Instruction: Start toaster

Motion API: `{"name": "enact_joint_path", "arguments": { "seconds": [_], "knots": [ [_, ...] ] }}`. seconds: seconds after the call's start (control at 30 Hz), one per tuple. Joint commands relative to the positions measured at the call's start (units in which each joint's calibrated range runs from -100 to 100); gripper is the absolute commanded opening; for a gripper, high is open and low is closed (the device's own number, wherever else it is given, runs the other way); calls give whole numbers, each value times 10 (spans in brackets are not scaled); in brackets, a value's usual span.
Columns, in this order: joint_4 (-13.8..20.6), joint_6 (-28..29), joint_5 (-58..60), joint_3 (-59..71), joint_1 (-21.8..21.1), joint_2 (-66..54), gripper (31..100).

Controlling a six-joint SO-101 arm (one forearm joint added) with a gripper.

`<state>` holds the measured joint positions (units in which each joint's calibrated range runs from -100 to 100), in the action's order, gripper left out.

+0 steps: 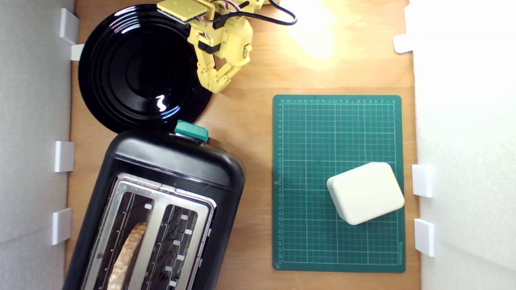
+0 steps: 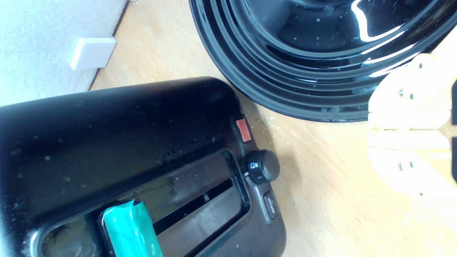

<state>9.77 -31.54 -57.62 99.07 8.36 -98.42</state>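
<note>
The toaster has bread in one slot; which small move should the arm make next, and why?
Probably move the tool over the teal lever of the toaster. The tool hangs apart from it, over the rim of the black plate, and bread already sits in a slot.

Tiny ruler numbers along the green cutting mat edges, unreadable.

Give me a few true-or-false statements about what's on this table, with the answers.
1. A slice of bread sits in one slot of the toaster. True.
2. The gripper is pressing the green lever. False: it hangs apart from it, beside the black plate.
3. The white box lies on the green cutting mat. True.
4. The black plate holds toast. False: it is empty.
</note>
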Motion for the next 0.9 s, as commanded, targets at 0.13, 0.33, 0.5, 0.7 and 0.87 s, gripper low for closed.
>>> {"name": "enact_joint_path", "arguments": {
  "seconds": [0.13,0.33,0.5,0.7,0.87],
  "knots": [
    [2,2,-7,7,6,-10,313],
    [1,3,-7,7,5,-10,313],
    [1,0,-7,7,6,-10,313],
    [1,1,-7,7,6,-10,313],
    [1,1,-7,7,6,-10,313]
  ]
}}
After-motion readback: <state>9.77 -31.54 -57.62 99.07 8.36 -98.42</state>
